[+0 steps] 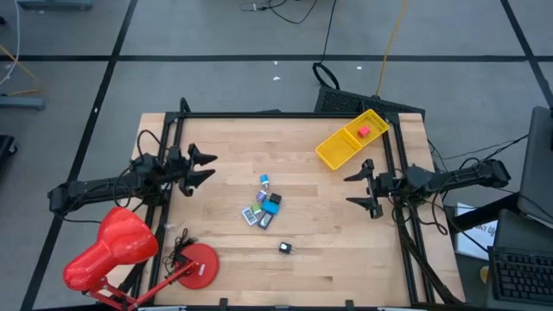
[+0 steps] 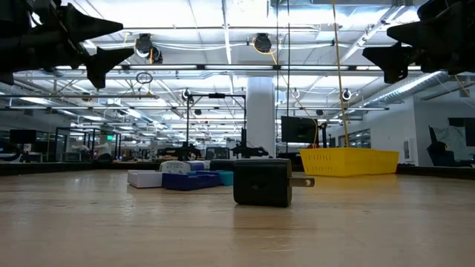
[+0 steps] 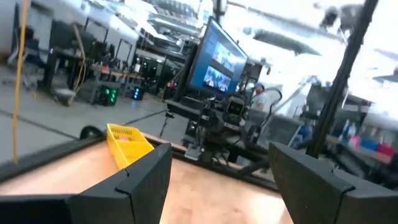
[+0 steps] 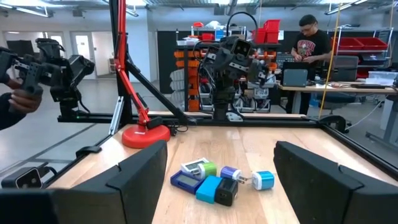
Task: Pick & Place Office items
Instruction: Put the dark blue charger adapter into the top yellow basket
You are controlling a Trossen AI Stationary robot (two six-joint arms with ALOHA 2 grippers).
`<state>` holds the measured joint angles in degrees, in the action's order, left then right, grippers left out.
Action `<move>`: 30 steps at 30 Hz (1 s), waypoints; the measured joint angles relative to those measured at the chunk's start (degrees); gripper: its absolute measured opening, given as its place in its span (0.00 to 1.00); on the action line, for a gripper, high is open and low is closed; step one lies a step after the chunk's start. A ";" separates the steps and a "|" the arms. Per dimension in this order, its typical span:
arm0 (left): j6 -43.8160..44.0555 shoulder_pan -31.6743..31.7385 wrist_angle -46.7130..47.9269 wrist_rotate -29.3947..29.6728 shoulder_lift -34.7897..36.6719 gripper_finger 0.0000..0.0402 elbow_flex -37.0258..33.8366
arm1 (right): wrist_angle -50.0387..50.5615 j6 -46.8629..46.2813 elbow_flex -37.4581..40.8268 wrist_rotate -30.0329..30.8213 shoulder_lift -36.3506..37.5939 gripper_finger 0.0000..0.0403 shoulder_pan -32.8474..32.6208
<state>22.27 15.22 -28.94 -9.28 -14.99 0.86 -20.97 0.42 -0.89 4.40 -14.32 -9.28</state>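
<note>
Several tiny office items lie clustered (image 1: 265, 207) mid-table: blue, teal, green, black and white pieces, also seen in the right wrist view (image 4: 217, 182). One small black piece (image 1: 284, 248) lies apart, nearer the near edge; it looms in the low view (image 2: 263, 182). A red/pink piece (image 1: 364, 131) rests inside the yellow tray (image 1: 337, 149). My left gripper (image 1: 206, 166) hovers open at the left side, raised above the table. My right gripper (image 1: 363, 189) hovers open at the right side, pointing at the cluster.
A big red desk lamp (image 1: 112, 250) stands at the near left corner on its round base (image 1: 197, 263). The yellow tray sits slantwise at the far right corner. A black frame (image 1: 285, 114) edges the table. A person (image 4: 313, 42) stands in the room beyond.
</note>
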 joint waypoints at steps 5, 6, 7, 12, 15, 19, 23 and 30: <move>9.93 -1.74 0.20 0.68 -2.49 0.68 0.02 | -0.02 0.37 0.02 0.02 0.01 0.70 0.05; 11.18 -2.89 0.42 1.68 -3.93 0.68 0.02 | -0.02 0.44 0.02 0.02 0.00 0.70 0.13; 11.84 -4.23 0.30 3.23 -5.70 0.67 0.02 | -0.08 0.44 0.02 0.04 0.00 0.70 0.26; 9.53 -12.62 -2.95 15.65 -17.69 0.68 0.10 | -0.66 0.70 0.02 0.24 0.00 0.70 1.25; 8.63 -16.96 -6.73 21.33 -26.30 0.68 0.94 | -0.70 0.70 0.02 0.26 0.00 0.70 1.94; 8.41 -21.25 -8.09 25.46 -37.62 0.68 4.05 | -0.66 0.68 0.02 0.26 0.00 0.70 2.57; 7.05 -24.14 -7.99 29.50 -49.97 0.68 10.39 | -0.54 0.64 0.04 0.26 0.00 0.70 2.60; 10.15 -25.13 4.91 38.02 -68.89 0.68 26.00 | 0.61 0.27 0.04 0.26 -0.03 0.70 2.60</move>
<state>32.42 -9.90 -24.03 28.74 -83.88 26.87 -20.36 0.69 -0.84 4.67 -14.35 -6.68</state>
